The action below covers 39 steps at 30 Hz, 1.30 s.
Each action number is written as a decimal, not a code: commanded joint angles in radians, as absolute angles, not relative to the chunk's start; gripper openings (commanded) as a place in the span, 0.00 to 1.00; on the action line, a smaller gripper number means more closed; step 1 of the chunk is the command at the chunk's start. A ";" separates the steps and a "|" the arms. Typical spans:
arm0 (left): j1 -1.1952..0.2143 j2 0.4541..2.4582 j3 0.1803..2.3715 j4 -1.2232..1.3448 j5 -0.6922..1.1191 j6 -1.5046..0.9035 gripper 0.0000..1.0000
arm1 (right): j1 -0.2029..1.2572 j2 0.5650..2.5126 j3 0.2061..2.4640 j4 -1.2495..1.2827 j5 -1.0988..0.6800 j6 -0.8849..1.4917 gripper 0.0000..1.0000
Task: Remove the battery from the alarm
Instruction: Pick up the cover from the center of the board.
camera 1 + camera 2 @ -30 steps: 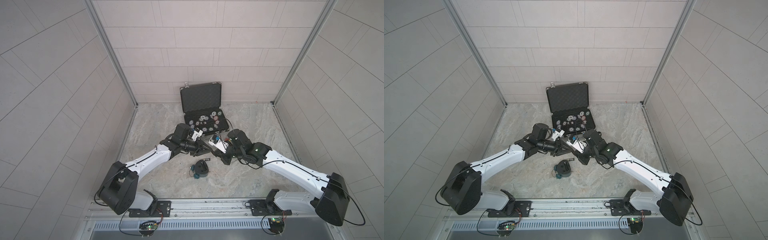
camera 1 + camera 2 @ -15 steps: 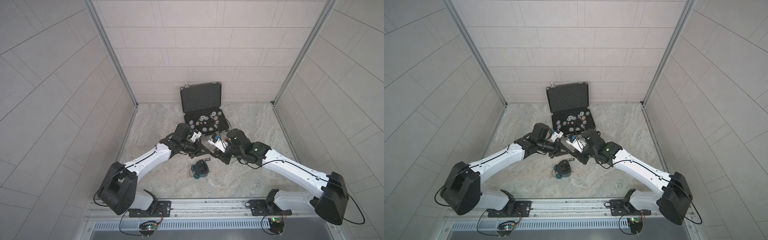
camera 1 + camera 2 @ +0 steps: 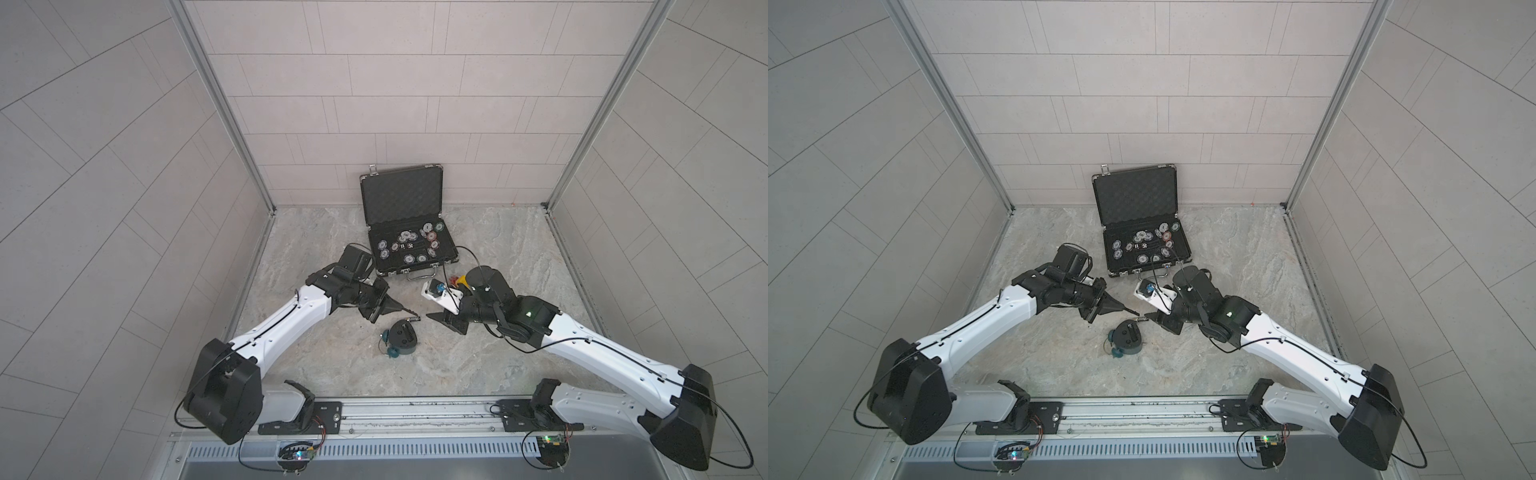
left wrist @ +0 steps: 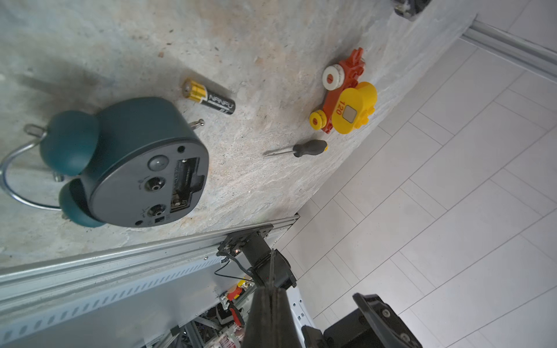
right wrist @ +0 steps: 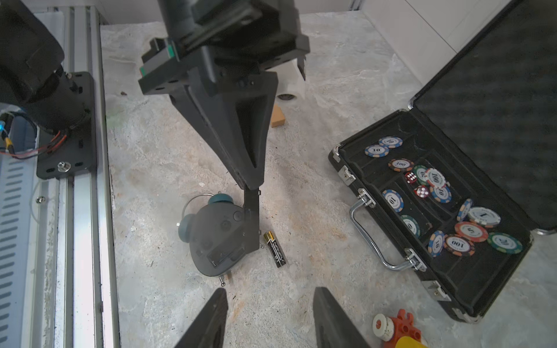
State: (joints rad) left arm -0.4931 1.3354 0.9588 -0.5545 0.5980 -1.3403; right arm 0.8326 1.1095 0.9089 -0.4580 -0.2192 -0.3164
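Note:
The alarm (image 3: 403, 336) (image 3: 1128, 336) lies face down on the stone floor, its dark back up. In the left wrist view the alarm (image 4: 135, 162) shows an open, empty battery slot (image 4: 185, 180). The battery (image 4: 208, 97), black with a gold end, lies loose on the floor right beside the alarm; it also shows in other views (image 3: 413, 319) (image 5: 275, 249). My left gripper (image 3: 400, 308) (image 5: 251, 183) hangs above the alarm, shut on a thin dark plate (image 5: 251, 208). My right gripper (image 5: 270, 290) (image 3: 442, 323) is open and empty, a short way from the battery.
An open black case (image 3: 409, 232) with poker chips and dice stands at the back. A red and yellow toy (image 4: 346, 99) and a small screwdriver (image 4: 301, 148) lie beside the right arm. A tan block (image 5: 277, 120) sits under the left arm. A metal rail (image 3: 415, 409) runs along the front.
The two grippers met tip to tip above the alarm a second ago. The right one has opened and both have drawn apart, the thin dark plate staying in the left gripper.

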 commanded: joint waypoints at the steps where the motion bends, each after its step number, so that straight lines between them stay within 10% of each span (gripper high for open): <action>1: -0.490 1.340 1.001 -0.612 0.604 -1.413 0.00 | 0.853 1.148 0.952 -0.475 -0.207 -0.409 0.50; 39: -0.476 1.303 0.967 -0.540 0.619 -1.540 0.00 | 1.029 1.305 0.955 -0.360 0.213 -0.296 0.00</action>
State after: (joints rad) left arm -0.4770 1.3319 0.9855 -0.5461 0.6075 -1.5032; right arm 1.0279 1.2968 0.9352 -0.3584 0.1638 -0.3370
